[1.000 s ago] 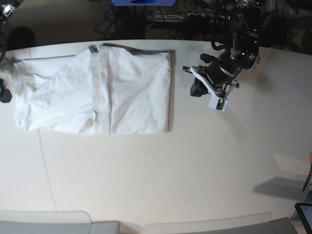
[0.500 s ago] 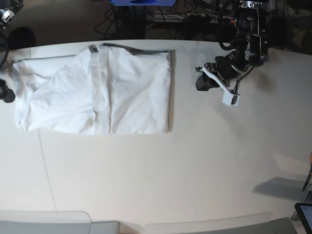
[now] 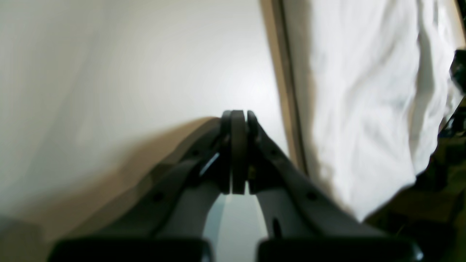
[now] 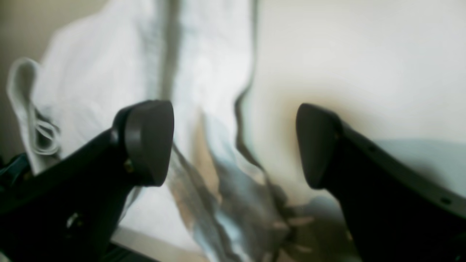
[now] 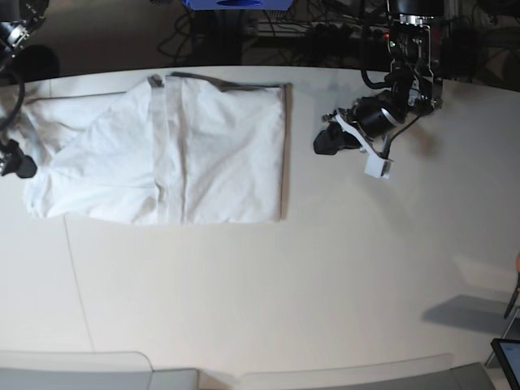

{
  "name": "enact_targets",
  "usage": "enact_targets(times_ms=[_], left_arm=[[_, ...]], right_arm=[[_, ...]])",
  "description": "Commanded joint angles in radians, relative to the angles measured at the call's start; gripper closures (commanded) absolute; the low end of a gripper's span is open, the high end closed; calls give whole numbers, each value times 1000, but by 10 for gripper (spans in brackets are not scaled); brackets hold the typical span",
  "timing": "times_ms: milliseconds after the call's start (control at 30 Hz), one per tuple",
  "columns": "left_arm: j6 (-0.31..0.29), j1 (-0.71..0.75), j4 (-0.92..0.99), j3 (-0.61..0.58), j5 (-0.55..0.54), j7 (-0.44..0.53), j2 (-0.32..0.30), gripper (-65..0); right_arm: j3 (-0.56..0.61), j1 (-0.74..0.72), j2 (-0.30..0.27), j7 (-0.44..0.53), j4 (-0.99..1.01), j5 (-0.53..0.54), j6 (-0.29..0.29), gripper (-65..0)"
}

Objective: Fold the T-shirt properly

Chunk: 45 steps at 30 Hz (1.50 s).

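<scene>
The white T-shirt (image 5: 162, 150) lies partly folded on the left half of the table, its straight edge facing right. My left gripper (image 5: 323, 143) hovers to the right of that edge, apart from the cloth. In the left wrist view my left gripper (image 3: 238, 122) is shut on nothing, over bare tabletop, with the T-shirt (image 3: 364, 109) off to its right. My right gripper (image 5: 18, 167) sits at the shirt's left end. In the right wrist view my right gripper (image 4: 233, 145) is open over the wrinkled T-shirt (image 4: 109, 72) edge, nothing between its fingers (image 4: 149, 142).
The off-white table (image 5: 284, 284) has a curved far edge with cables and dark equipment (image 5: 325, 32) behind it. A blue box (image 5: 231, 4) sits beyond the far edge. Grey chair backs (image 5: 81, 370) line the near edge.
My left arm drew away to the right, then its shut gripper swung back left towards the shirt's edge. My right gripper slid a little nearer along the shirt's left end.
</scene>
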State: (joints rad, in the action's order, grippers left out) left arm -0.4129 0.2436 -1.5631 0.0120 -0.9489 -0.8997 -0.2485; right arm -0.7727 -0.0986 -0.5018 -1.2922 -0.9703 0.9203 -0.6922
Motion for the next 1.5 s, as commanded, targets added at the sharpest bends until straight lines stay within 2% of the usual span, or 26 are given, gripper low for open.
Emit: enact_targets(times_ms=[0,100,200,367,467,1000,1300,1400,1467], left_arm=[[12,0,0,-2,32,-34,-7,0],[12,-3,-1,-2,32,-34,4,0],[12,-31,6,-28,32,-35,13,0],[15,-68,8,-116,34,-35,18,0],[16,-86,8,-128,37,-35,45,0],[18,-129,97,-136,38,-34,56,0],[18,-151,100,-186,38,-34,81,0],[18,-152,99,-192,38,-34,87,0],[18,-152,99,-191,38,-34,90,0]], right_arm=[[-3,-14,-18,-2,-11,4,-6,-506],[2,-10,1,-11,-11,4,-6,-506],[72,-8,2,-20,-14,16,-6,-503],[129,32,2,-16,-16,128,-6,-501],[132,55,2,-14,-16,159,-6,-499],[132,87,-19,-19,-16,162,-6,-485],[135,118,4,-33,-16,162,-6,-287],[137,121,7,-33,-12,162,-6,-160],[137,121,7,-39,-11,159,-6,-51]])
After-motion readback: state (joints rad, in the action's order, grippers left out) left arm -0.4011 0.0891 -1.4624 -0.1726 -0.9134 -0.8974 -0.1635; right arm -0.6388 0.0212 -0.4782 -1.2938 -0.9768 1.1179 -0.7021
